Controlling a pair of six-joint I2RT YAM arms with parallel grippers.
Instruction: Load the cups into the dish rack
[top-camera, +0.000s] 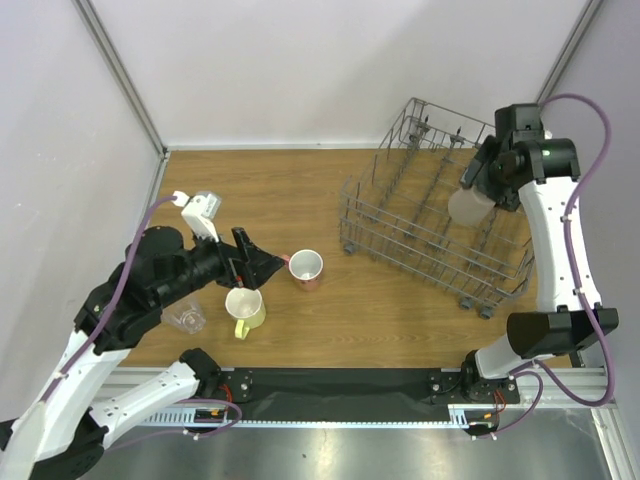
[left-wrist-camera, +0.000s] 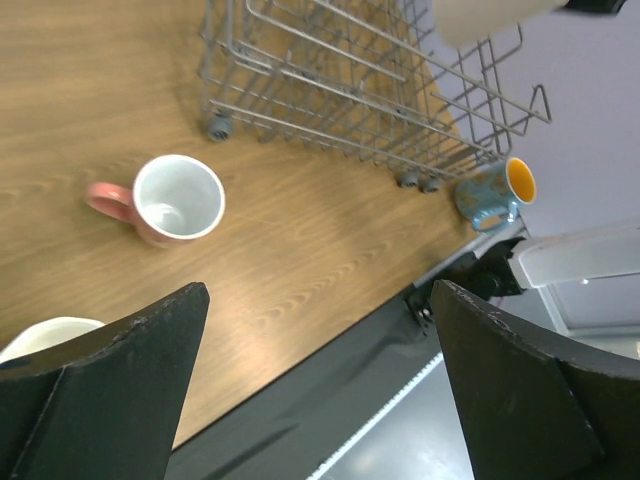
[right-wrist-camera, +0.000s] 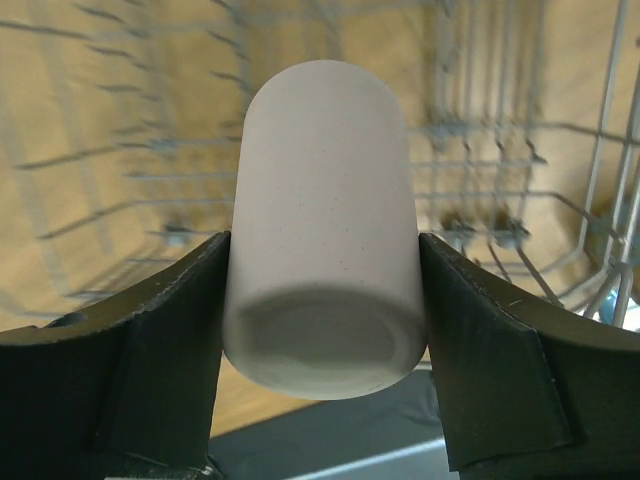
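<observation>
Wooden table (top-camera: 300, 190) carries the rack (top-camera: 430, 250) at far right. Right gripper (right-wrist-camera: 322, 255) clamps the cup (right-wrist-camera: 325, 190) by its sides above it. The cup looks smooth, stiff, breakable. Left gripper (left-wrist-camera: 320, 295) stands wide open, empty.

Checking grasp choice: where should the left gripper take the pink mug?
Probably take the pink mug from above with the open left gripper, pinching the wall opposite the handle: it stands upright, mouth up and empty.

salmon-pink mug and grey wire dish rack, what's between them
Only bare wooden table lies between the salmon-pink mug and the grey wire dish rack, clearest in the top external view.
</observation>
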